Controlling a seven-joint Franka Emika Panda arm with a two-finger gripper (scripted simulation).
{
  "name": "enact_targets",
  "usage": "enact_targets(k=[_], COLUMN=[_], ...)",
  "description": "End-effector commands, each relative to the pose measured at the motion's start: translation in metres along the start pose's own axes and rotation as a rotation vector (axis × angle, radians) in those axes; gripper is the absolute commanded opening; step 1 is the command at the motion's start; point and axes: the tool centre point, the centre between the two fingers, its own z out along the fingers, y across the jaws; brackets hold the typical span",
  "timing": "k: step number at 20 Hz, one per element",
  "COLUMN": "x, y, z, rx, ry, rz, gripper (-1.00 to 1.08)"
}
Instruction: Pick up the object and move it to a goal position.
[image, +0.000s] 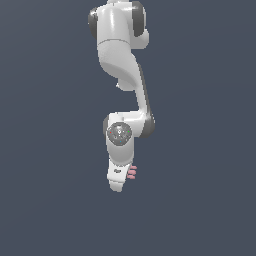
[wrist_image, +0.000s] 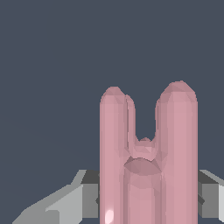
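Observation:
The object (wrist_image: 146, 153) is a small pink piece of parallel rounded rods that fills the middle of the wrist view. My white gripper (wrist_image: 148, 199) is shut on it, with one grey finger (wrist_image: 89, 199) against one side and the other finger (wrist_image: 209, 197) against the opposite side. In the exterior view the gripper (image: 120, 177) hangs at the lower end of the arm. Only the rod ends of the object (image: 132, 173) show there, poking out on the exterior view's right of the hand. The rest of it is hidden behind the hand.
The white arm's links (image: 122, 60) rise from the hand toward the top of the exterior view. Behind everything is a plain dark blue-grey surface (image: 210, 150) with no other objects or markers showing.

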Motion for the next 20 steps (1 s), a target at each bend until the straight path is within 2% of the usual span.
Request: enact_targets(k=[1,12,20], x=[0.0,0.001,0.007], y=[0.0,-0.002,-0.014], z=[0.0,-0.006,-0.038], rx=[0.0,0.0,0.0], ry=[0.0,0.0,-0.001], rz=[0.0,0.0,0.0], gripper=[-1.0,-1.0,-1.0])
